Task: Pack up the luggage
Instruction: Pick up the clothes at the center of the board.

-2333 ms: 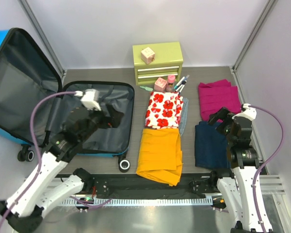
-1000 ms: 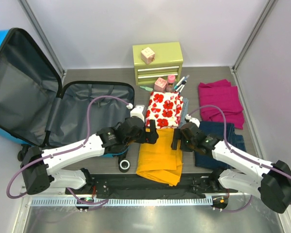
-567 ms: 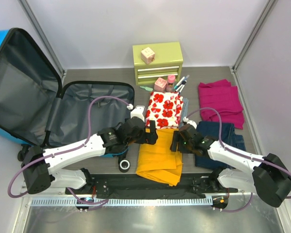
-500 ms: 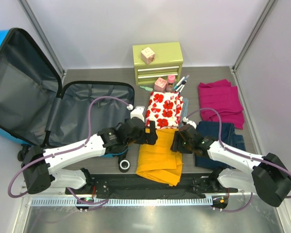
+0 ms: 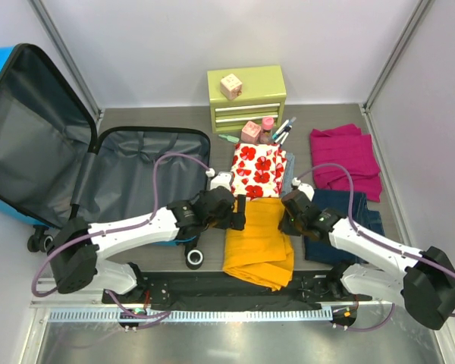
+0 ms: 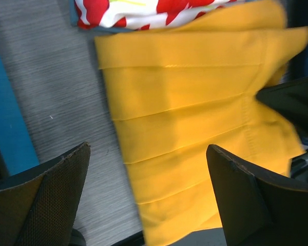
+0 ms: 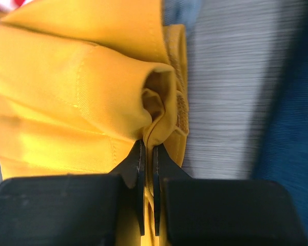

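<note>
Where pale walls (image 5: 227, 38) close in, grey table (image 5: 341, 117) (woodgrain) bears luggage (image 5: 129, 171).

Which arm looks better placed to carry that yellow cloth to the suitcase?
Right, probably: the right gripper is pinched shut on an edge of the yellow cloth, while the left gripper hovers open above it.

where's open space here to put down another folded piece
The open suitcase has its grey lining bare. A table strip is free between the floral cloth and the magenta cloth, another right of the green drawer chest. Crowded: bottles and pens between chest and floral cloth; left gripper and right gripper at the yellow cloth.
</note>
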Robot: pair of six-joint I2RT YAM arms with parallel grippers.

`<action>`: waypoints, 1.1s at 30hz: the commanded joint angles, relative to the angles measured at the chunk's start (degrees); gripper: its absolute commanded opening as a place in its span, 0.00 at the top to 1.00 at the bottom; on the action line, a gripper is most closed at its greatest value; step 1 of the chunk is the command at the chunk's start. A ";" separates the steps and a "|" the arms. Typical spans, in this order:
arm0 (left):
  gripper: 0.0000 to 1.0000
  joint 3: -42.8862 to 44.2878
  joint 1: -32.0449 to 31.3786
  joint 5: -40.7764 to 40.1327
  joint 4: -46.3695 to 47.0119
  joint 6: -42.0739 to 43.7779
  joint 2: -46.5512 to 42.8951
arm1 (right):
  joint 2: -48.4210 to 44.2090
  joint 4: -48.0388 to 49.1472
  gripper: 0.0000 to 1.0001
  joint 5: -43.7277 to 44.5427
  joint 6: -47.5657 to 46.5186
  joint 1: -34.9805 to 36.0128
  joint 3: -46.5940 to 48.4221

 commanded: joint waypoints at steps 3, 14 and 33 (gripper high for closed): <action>0.06 0.35 -0.26 0.93 5.35 -0.46 5.49 | -3.42 -9.68 0.99 7.98 -2.97 -5.31 3.07; 0.14 -7.56 -1.84 2.61 23.27 -8.72 9.80 | -3.51 -9.86 0.99 7.10 -3.15 -6.90 2.81; 0.26 -10.03 -9.40 -5.66 28.82 -21.73 19.38 | -5.44 -9.68 0.99 6.13 -3.15 -6.90 2.46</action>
